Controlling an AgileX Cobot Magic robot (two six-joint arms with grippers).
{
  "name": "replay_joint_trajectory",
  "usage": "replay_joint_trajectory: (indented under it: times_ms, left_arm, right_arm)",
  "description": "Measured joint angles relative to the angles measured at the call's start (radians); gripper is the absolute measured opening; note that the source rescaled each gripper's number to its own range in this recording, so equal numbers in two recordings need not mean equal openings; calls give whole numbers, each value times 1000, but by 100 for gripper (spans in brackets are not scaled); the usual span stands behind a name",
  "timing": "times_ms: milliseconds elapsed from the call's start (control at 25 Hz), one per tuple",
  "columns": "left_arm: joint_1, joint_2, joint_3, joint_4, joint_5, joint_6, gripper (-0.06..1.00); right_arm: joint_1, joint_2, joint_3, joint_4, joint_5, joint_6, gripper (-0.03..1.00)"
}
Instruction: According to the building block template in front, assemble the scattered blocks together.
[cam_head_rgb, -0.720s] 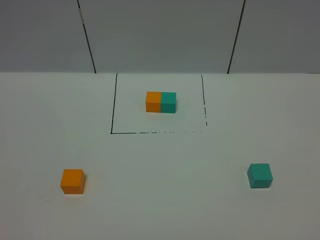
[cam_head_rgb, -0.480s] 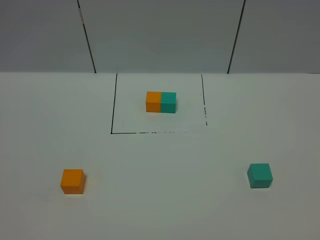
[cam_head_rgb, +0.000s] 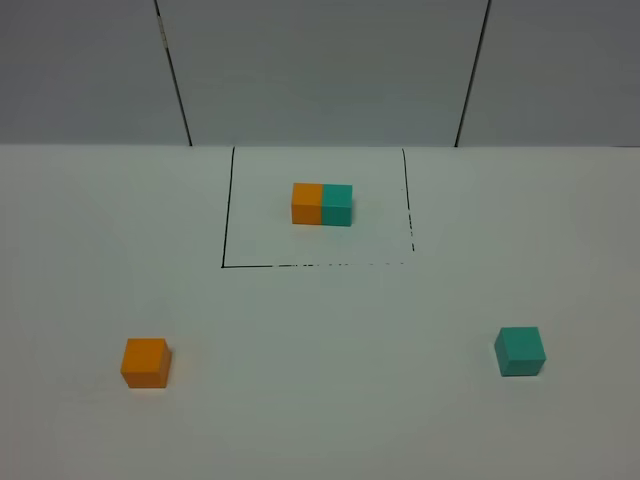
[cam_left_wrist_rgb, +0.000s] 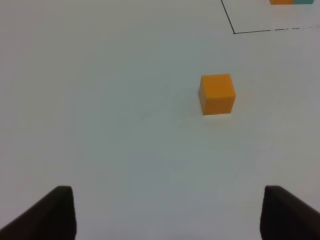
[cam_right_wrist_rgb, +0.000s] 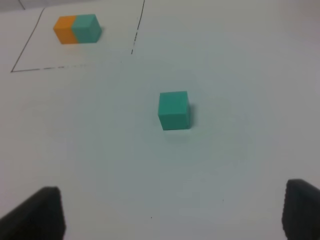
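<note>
Jaws apart and empty on left gripper (cam_left_wrist_rgb: 167, 215) and right gripper (cam_right_wrist_rgb: 175, 215), orange cube (cam_left_wrist_rgb: 217, 94) and teal cube (cam_right_wrist_rgb: 174, 110) each lying ahead untouched; nothing's shifted, so I reckon assembly hasn't started.

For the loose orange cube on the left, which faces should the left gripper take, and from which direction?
Take the orange cube across two opposite side faces, coming straight down from above. It sits flat on the table with nothing beside it, so all sides are free, and flat parallel faces suit a pinch. The left gripper is open and empty.
</note>
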Motion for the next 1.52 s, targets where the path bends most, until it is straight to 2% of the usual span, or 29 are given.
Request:
replay_joint_trajectory:
  times_ms: [280,520,640,840,920,1000,1120,1200,1320,1440,1520]
  left_arm:
    - [0,0,0,2,0,0,59]
    - [0,11,-4,66,-9,-25,59]
    - [0,91,-34,76,-41,-46,62]
    - [0,406,-138,76,-56,-127,75]
    - [0,562,-197,68,-58,-161,77]
    - [0,713,-272,37,-58,-170,77]
    - [-6,937,-387,-55,-55,-146,77]
    - [-40,1084,-458,-108,-55,-119,77]
    - [-149,1263,-561,-110,-60,-106,77]
    - [-270,1426,-649,-28,-94,-144,77]
    - [-323,1532,-700,45,-118,-216,77]
  right_arm:
    - [0,0,0,0,0,0,74]
    - [0,0,0,0,0,0,74]
    - [0,0,0,0,0,0,74]
    - [0,0,0,0,0,0,74]
    - [0,0,0,0,0,0,74]
    - [0,0,0,0,0,0,74]
    - [0,0,0,0,0,0,74]
    - [0,0,0,0,0,0,74]
    - [0,0,0,0,0,0,74]
    - [0,0,0,0,0,0,74]
    - [0,0,0,0,0,0,74]
